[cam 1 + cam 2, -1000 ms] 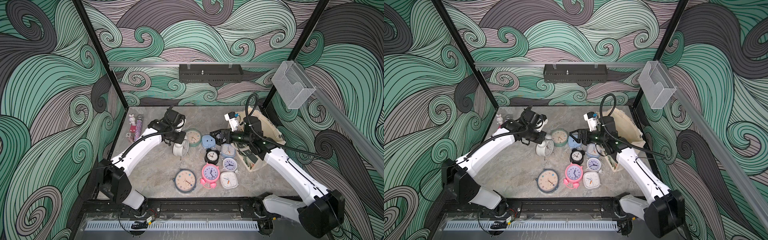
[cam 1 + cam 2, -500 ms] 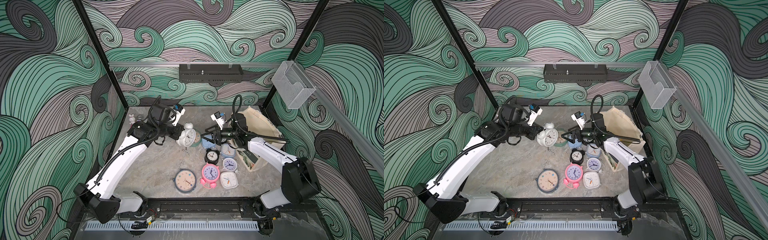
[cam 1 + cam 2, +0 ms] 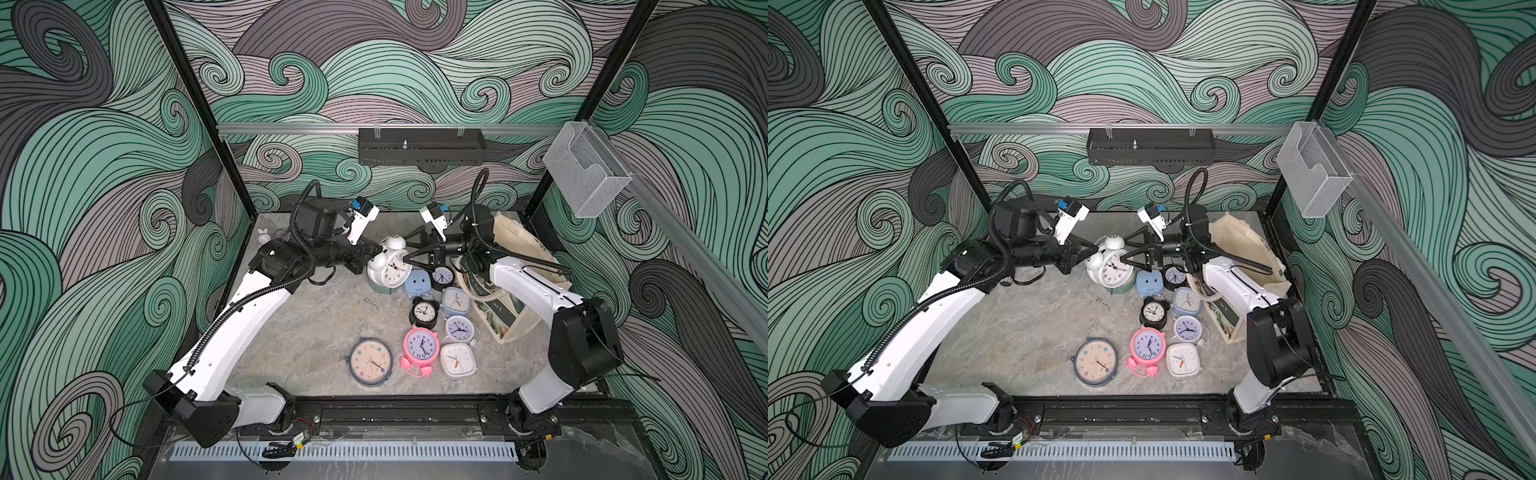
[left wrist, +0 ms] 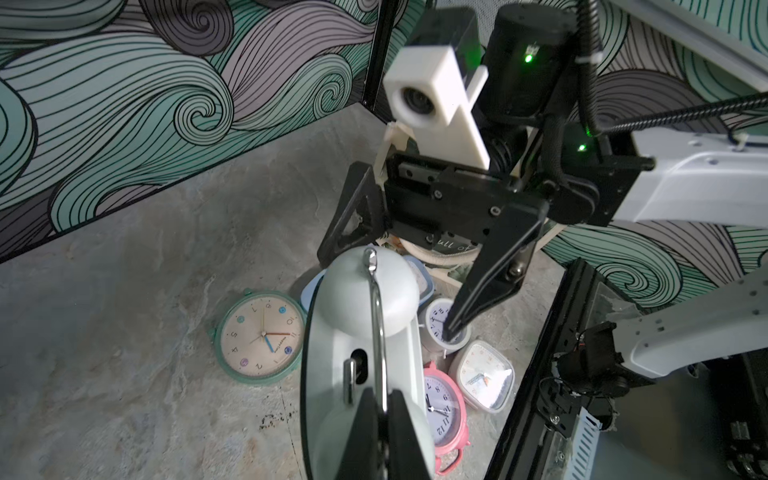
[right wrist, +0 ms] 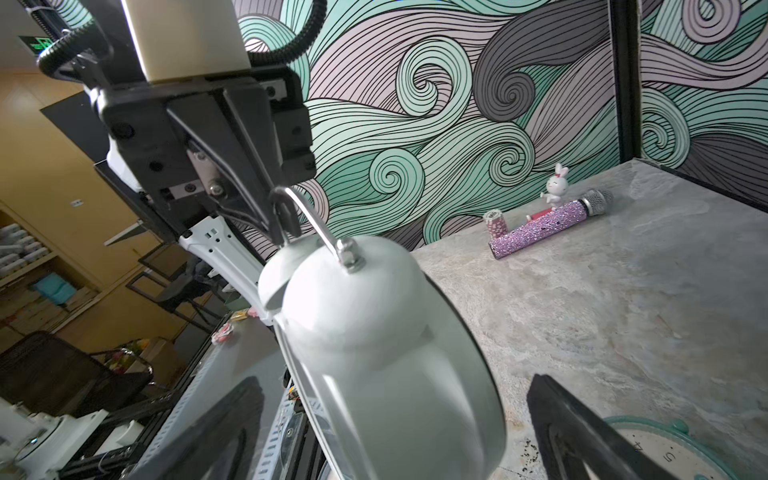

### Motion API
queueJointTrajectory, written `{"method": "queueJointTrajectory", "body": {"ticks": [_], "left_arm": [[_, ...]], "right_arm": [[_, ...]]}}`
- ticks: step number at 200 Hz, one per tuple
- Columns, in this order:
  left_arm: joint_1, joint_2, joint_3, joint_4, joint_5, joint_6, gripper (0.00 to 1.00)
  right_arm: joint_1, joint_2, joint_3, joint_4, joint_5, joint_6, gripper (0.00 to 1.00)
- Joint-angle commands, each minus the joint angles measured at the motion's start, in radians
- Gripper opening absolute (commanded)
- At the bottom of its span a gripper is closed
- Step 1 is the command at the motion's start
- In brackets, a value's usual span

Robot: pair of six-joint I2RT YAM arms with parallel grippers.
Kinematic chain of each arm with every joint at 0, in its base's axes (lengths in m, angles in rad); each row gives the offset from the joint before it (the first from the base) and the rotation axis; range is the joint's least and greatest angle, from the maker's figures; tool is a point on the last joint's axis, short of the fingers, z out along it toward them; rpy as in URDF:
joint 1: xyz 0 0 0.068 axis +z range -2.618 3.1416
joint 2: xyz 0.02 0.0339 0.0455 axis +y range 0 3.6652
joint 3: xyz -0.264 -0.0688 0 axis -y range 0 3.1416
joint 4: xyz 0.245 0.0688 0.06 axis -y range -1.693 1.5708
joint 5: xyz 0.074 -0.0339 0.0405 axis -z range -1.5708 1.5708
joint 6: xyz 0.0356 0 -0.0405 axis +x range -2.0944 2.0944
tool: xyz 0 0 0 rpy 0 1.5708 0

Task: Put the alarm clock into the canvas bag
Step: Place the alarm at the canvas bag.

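White twin-bell alarm clock (image 3: 392, 266) aloft, hanging by wire handle (image 4: 376, 316) pinched in left gripper (image 4: 382, 419). Right gripper (image 3: 409, 254) spread wide around clock body. Canvas bag (image 3: 521, 241) near, behind right gripper. Risk: clock pivots on thin handle, handover grip misses, clock drops.

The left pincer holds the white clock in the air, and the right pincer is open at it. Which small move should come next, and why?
Probably close the right pincer on the white clock. The left pincer grips only its thin metal handle, the clock hangs between the right pincer's open jaws, and the canvas bag lies on the right arm's side.
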Motion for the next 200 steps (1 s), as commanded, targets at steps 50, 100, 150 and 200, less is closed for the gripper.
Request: {"method": "queueJointTrajectory", "body": {"ticks": [50, 100, 150, 200], "left_arm": [[0.1, 0.116, 0.102, 0.214, 0.256, -0.097, 0.0], [0.181, 0.236, 0.153, 0.209, 0.311, -0.089, 0.0], [0.202, 0.311, 0.178, 0.226, 0.336, -0.084, 0.0], [0.204, 0.347, 0.194, 0.231, 0.315, -0.076, 0.0]], "right_arm": [[-0.002, 0.017, 0.035, 0.003, -0.08, 0.028, 0.94], [-0.015, 0.046, 0.045, 0.117, -0.062, 0.17, 0.83], [-0.024, 0.072, 0.067, 0.139, -0.037, 0.235, 0.67], [-0.028, 0.086, 0.077, 0.136, -0.01, 0.274, 0.5]]}}
